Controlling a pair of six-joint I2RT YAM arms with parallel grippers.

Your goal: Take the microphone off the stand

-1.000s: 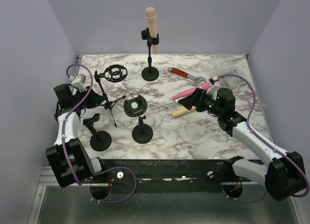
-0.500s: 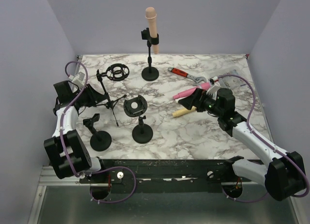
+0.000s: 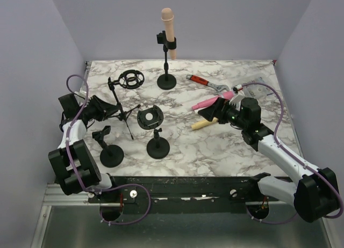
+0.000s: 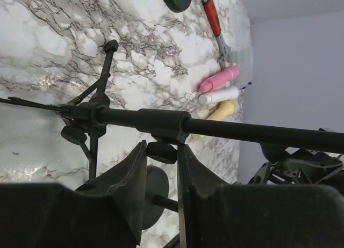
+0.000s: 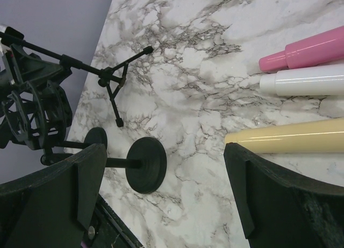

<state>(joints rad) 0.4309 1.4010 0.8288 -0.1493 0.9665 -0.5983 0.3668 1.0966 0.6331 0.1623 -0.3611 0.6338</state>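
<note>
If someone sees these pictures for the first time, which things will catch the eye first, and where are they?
The peach microphone stands upright in its tall stand at the far edge of the table, above everything else. A pink microphone, a white microphone and a yellow microphone lie side by side just ahead of the open right gripper. The left gripper has its fingers on either side of a knob on the tripod stand.

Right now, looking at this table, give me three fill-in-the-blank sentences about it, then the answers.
1. The peach microphone stands ___ in the clip of its stand.
2. The right gripper hangs ___, holding nothing.
3. The wrench has a ___ handle.
Missing words: upright; open; red.
</note>
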